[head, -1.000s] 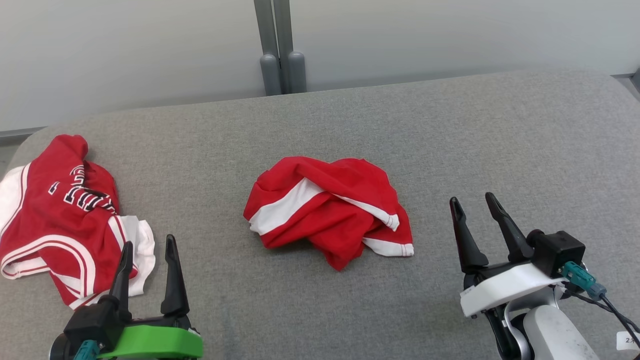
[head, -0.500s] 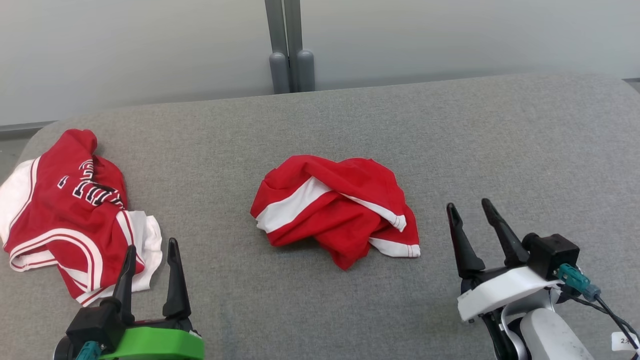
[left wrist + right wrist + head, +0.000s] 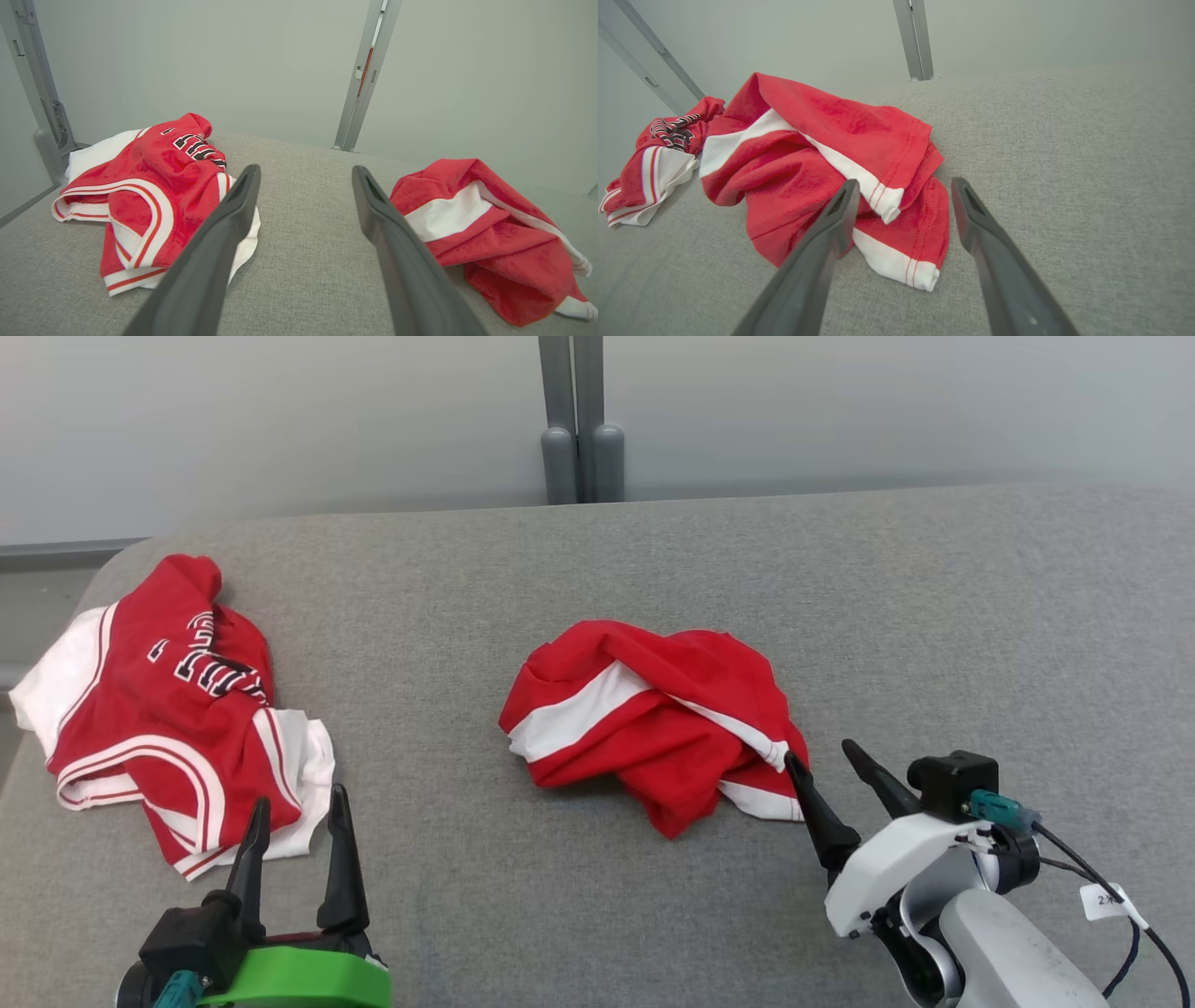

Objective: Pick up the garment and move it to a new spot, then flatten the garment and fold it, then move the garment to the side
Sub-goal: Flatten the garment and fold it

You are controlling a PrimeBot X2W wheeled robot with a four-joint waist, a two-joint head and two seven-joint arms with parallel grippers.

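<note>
Head view: right gripper [image 3: 819, 753], fingers spread wide and empty, just beside right hem of garment [image 3: 653, 719]; left gripper [image 3: 299, 796], equally spread, empty, well apart from it.

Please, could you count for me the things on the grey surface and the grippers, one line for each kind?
Garments: 2, a crumpled red and white garment in the middle and a red garment with black lettering at the left.
Grippers: 2, the left gripper and the right gripper, both open.
Total: 4.
</note>
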